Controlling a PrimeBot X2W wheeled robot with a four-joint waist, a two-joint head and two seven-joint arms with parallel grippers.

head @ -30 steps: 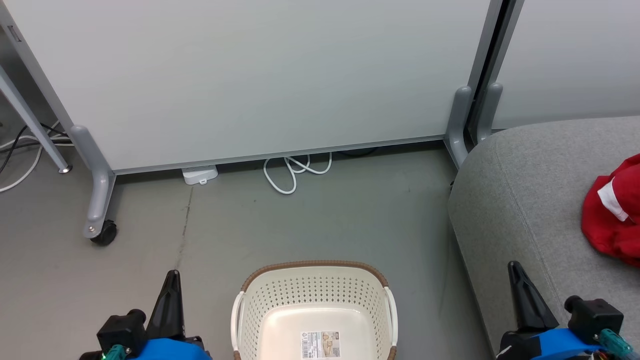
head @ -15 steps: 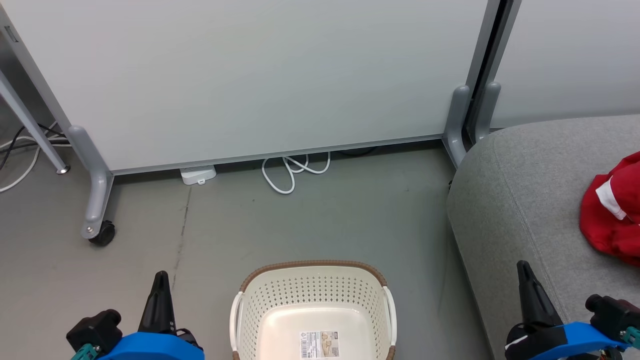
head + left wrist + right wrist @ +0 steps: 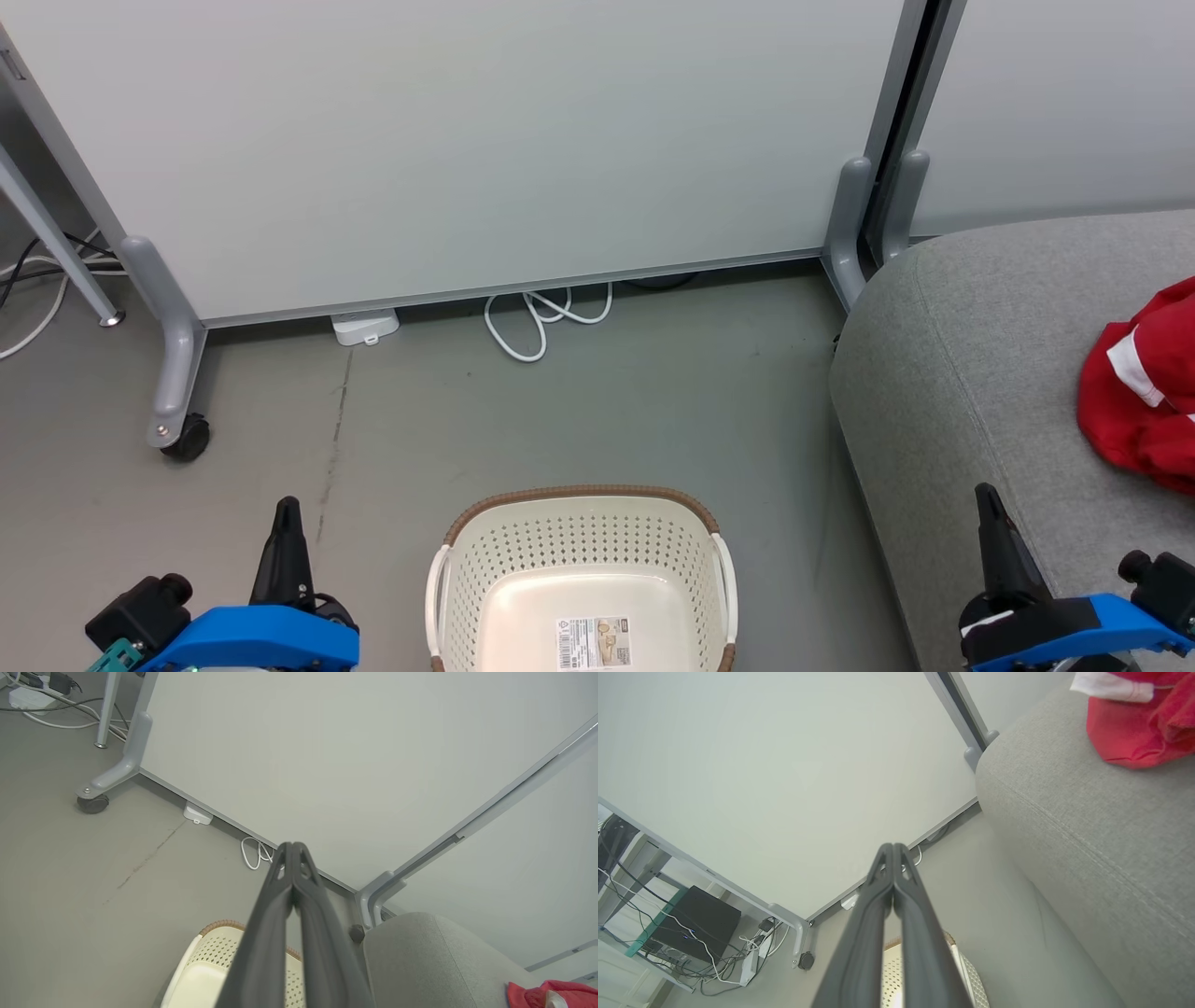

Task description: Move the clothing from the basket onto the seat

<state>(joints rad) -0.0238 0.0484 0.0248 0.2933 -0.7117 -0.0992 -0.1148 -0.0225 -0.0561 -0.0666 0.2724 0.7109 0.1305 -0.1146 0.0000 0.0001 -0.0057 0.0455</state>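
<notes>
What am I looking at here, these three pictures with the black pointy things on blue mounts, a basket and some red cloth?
This is a wheeled robot with two arms. The wide picture comes from a camera on its head, looking down at the grey floor. The dark spikes at the bottom are its two claws, the left claw and the right claw. Both are shut and hold nothing. The other two pictures come from a camera on each wrist, looking along that claw's own closed fingers.

On the floor stands a cream basket. The part in view is empty, apart from a sticker on its base. To the right is a grey seat, and red clothing with white trim lies on it. Behind are pale partition panels and a looped white cable.
</notes>
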